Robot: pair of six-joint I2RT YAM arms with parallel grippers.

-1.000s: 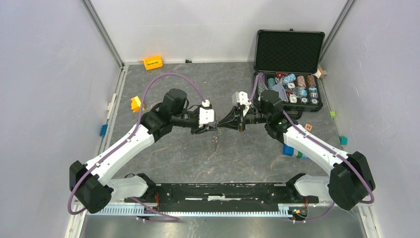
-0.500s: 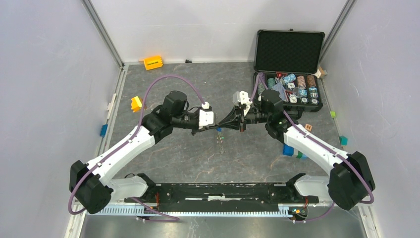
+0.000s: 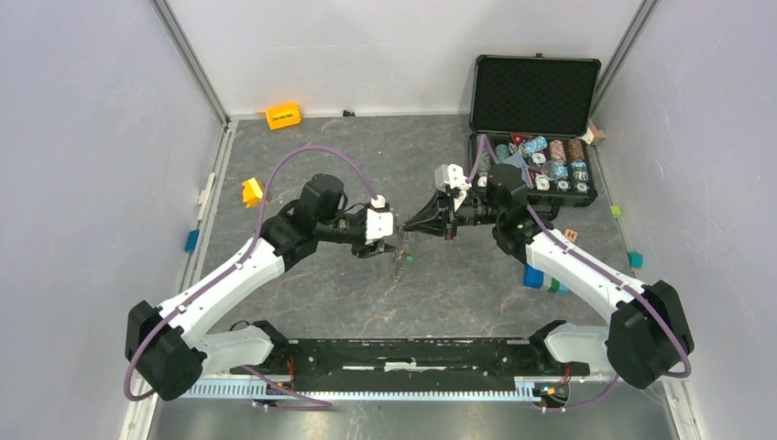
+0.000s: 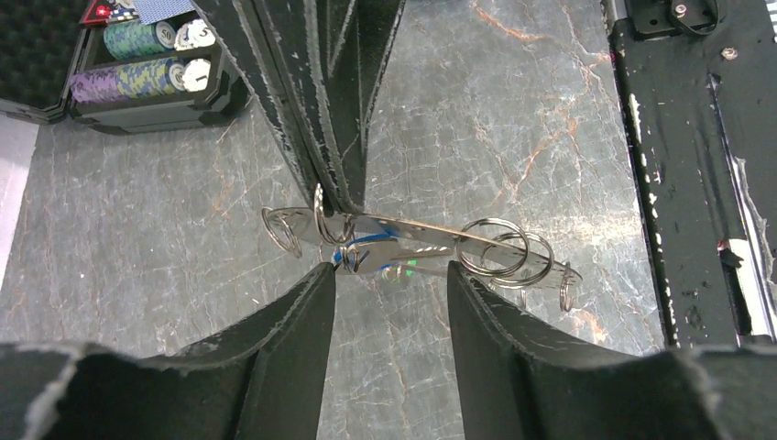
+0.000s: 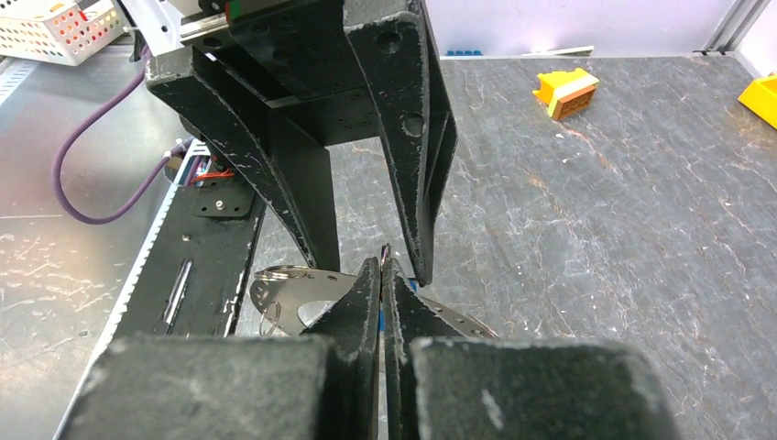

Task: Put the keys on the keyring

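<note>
The keyring (image 4: 412, 236), a flat silver strip hung with several split rings, sits pinched at one end in my right gripper (image 4: 335, 197), whose fingers are pressed tight together on it. Its long axis runs across my left wrist view almost level, dipping a little toward the black base rail (image 4: 696, 183), so it points from the far side of the table (image 3: 458, 284) toward the near edge. From above it shows only as a thin sliver in mid-table between my two wrists. My left gripper (image 4: 389, 270) stands with its fingers apart, holding nothing. The blue-headed key (image 4: 352, 261) and the green-headed key (image 4: 406, 269) lie just under the strip, in the gap at those fingertips. The left fingertip is just beside the blue head, though I cannot tell whether it touches. Grey marbled tabletop shows all around the strip. The nearest loose things are well apart from it: a yellow block (image 3: 250, 192) by the left edge, an orange block (image 3: 283, 115) against the back wall, and blue and green blocks (image 3: 541, 280) beside my right forearm. At the far right corner a black case (image 3: 536, 92) stands with its lid up, and its tray holds rows of poker chips (image 3: 550, 160).
</note>
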